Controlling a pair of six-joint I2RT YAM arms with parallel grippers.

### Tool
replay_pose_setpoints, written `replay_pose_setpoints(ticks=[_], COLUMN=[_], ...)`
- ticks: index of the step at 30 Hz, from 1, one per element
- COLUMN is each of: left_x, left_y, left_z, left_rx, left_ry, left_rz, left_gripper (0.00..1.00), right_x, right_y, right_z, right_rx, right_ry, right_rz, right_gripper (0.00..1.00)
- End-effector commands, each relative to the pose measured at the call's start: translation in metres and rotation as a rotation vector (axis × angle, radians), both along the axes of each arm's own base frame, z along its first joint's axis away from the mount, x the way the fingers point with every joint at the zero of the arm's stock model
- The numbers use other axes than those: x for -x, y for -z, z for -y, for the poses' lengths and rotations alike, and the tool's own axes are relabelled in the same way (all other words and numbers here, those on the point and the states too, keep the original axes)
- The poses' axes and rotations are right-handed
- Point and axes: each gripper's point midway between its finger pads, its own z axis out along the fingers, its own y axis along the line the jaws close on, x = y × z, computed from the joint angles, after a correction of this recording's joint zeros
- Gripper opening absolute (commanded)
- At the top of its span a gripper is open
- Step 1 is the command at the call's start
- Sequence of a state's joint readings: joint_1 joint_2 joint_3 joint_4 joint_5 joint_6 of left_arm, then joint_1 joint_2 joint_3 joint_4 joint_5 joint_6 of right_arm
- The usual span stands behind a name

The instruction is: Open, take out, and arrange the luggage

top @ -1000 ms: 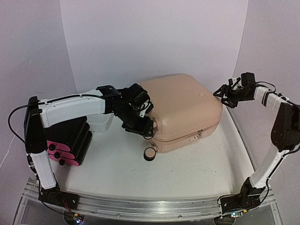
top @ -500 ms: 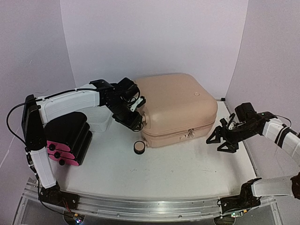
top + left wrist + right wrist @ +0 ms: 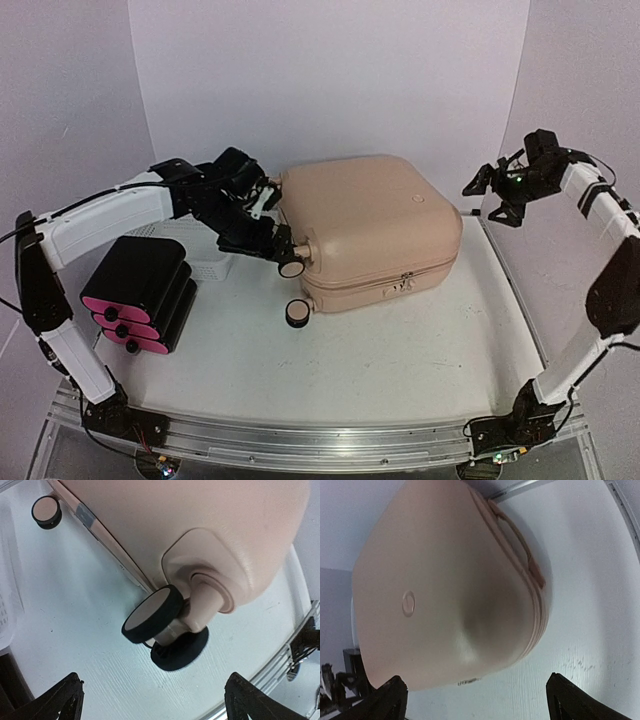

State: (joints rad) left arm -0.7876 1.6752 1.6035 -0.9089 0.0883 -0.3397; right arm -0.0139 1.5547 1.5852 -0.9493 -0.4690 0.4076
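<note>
Luggage: large beige-pink hard-shell suitcase (image 3: pixel 375 225), lying flat at the centre-rear of the white desk (image 3: pixel 400 350), lid down, zip seam closed.
Left claw (image 3: pixel 157 702): spread wide and empty, just beside the black corner wheel (image 3: pixel 152 614).
Right claw (image 3: pixel 479 700): spread wide and empty, raised off the case's right end.
Change: I see both claws wider than a second ago, and the case slightly further left.
Meaning: I judge the repositioning done and the opening not yet begun.

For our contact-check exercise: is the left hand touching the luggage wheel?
Apart. Left wrist view shows table between the left hand and the luggage wheel.
</note>
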Motion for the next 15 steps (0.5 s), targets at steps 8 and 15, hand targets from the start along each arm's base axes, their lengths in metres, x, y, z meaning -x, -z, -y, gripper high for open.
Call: replay_pose_setpoints(ticks=[8,15], left_x=[-0.076,-0.134], left_y=[-0.078,-0.046], left_z=[0.005,0.027], left_rx=[0.294,0.265], left_ry=[-0.202,-0.264], left_rz=[0.005,0.017], left_gripper=[1.0,0.99], right_x=[-0.13,-0.152], right_y=[-0.005,0.028], right_z=[-0.012,-0.032], right_rx=[-0.212,-0.317], right_ry=[-0.139,-0.224], right_rz=[0.078,0.073], right_gripper=[0.98,0.98])
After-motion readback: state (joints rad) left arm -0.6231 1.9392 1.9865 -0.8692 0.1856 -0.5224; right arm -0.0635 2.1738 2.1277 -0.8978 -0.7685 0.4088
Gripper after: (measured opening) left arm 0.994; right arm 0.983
